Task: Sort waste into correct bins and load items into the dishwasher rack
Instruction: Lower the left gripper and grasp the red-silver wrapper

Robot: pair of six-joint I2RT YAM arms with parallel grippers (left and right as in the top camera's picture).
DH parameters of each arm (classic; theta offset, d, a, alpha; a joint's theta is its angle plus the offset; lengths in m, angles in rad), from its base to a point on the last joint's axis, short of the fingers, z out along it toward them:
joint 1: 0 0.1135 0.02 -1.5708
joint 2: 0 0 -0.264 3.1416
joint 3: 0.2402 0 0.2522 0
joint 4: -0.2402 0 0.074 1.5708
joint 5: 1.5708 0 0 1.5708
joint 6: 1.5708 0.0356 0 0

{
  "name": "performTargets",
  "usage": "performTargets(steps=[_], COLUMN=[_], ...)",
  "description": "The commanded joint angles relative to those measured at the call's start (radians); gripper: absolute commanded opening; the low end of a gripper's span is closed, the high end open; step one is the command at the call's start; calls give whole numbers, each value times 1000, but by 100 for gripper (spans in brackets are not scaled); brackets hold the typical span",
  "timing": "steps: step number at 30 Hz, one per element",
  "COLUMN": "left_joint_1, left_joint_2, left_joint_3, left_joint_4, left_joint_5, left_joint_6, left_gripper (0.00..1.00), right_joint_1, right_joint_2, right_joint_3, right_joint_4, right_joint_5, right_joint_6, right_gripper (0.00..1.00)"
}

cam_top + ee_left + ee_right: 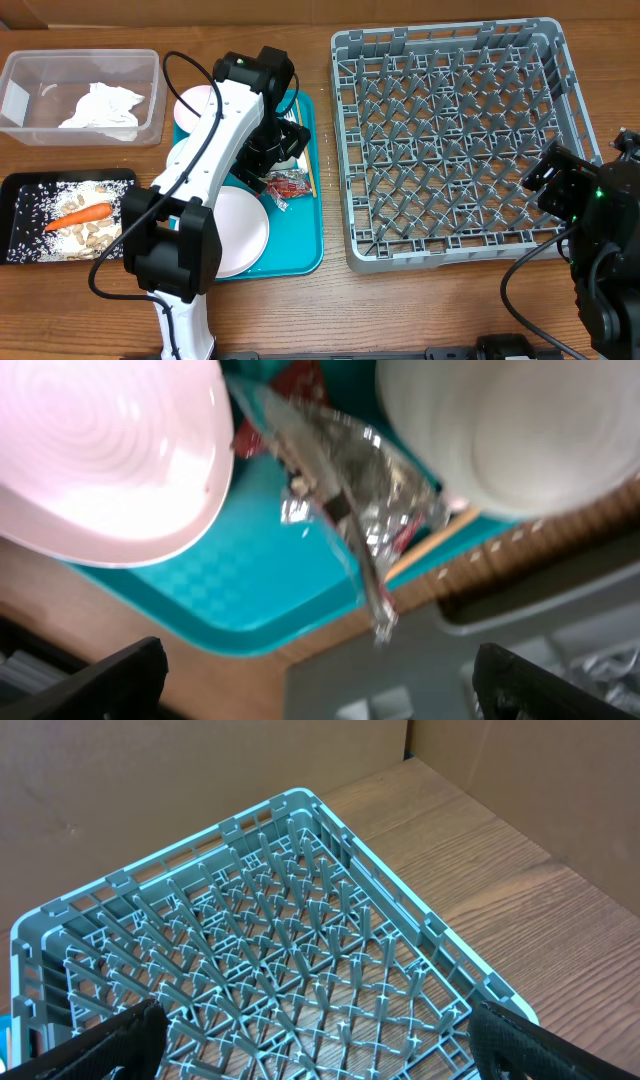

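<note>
We're over the teal tray [230, 590] now, and the left gripper [320, 670] hangs above the red wrapper [350, 480] with its fingers spread wide and nothing between them. That looks like the line-up for a pinch. The wrapper lies crumpled on the tray, tucked between the pink plate [100, 440] and a white bowl [510, 430], with the wooden stick [432, 544] just beside it, so the wide opening makes sense for coming down around the foil without nudging the dishes.

The right gripper [310, 1035] is parked near the corner of the dishwasher rack [455, 140], fingers equally wide, holding nothing and out of the way.

Now the tally. One napkin [100, 105] sits in the clear tub [80, 55]. One carrot [78, 215] lies on rice [40, 200] and scraps in the black tray [15, 240]. One wrapper is left to sort. We count zero items in the rack. On the teal tray we count three round dishes, perhaps more, since the arm covers the middle.
</note>
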Motion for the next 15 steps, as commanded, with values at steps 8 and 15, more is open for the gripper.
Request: performTargets(steps=[8, 15], left_joint_1=[-53, -60], left_joint_2=[10, 10], left_joint_3=[-156, -232], left_joint_4=[185, 235], left_joint_5=[-39, -55], left_joint_6=[-84, -84], left_gripper=[100, 100], right_joint_1=[4, 4], right_joint_2=[-8, -8], right_joint_3=[27, 27], right_joint_4=[4, 4], right_joint_5=[14, 14], right_joint_6=[7, 7], right_gripper=[100, 100])
